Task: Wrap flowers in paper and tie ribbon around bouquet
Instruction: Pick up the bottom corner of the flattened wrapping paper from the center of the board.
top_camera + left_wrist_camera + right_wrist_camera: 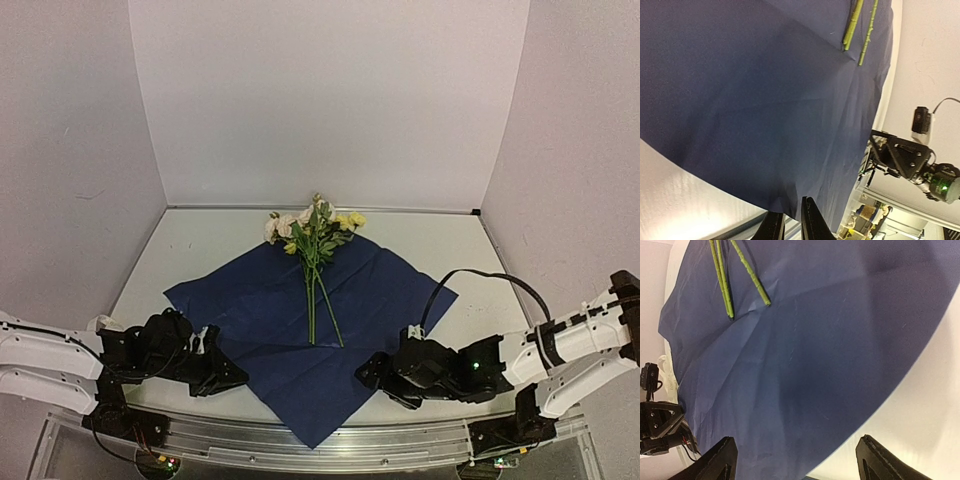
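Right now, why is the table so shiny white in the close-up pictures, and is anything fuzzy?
Left wrist view: glare washes the table out to white, and the dark blue paper looks soft. Right wrist view: the same glare at lower right, but the flower stems are fairly sharp. Top view: even light, soft shadows, nothing washed out.

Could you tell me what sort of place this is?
Probably a robot test booth: plain white walls enclose a table, with flowers on blue paper laid before the left arm and right arm.
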`<act>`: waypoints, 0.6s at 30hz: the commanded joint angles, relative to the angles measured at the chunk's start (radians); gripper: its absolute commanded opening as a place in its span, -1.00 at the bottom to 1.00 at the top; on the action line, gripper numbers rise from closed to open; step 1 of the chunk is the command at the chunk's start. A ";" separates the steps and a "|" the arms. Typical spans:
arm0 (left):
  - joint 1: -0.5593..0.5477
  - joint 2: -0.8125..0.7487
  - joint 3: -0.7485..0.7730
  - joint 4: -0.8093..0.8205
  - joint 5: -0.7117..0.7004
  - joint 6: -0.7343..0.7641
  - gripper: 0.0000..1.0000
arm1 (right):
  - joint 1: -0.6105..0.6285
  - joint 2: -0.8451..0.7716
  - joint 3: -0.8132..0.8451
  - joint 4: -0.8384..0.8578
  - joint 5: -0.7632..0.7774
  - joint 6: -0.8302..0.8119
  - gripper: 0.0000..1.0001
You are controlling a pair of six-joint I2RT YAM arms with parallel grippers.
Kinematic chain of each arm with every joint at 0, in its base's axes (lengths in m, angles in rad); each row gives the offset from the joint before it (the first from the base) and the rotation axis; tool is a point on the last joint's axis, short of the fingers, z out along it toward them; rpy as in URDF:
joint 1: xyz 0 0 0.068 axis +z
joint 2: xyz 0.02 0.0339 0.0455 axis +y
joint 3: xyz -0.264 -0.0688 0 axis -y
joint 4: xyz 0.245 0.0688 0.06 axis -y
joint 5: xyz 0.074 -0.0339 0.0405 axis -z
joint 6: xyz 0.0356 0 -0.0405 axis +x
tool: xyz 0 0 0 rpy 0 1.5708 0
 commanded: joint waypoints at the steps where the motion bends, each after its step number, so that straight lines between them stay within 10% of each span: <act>1: -0.003 -0.038 0.042 0.048 0.010 -0.046 -0.77 | 0.035 0.070 -0.019 0.145 0.045 0.107 0.65; 18: -0.003 -0.034 0.072 0.011 0.006 -0.024 -0.80 | 0.105 0.202 0.049 0.384 0.008 0.236 0.02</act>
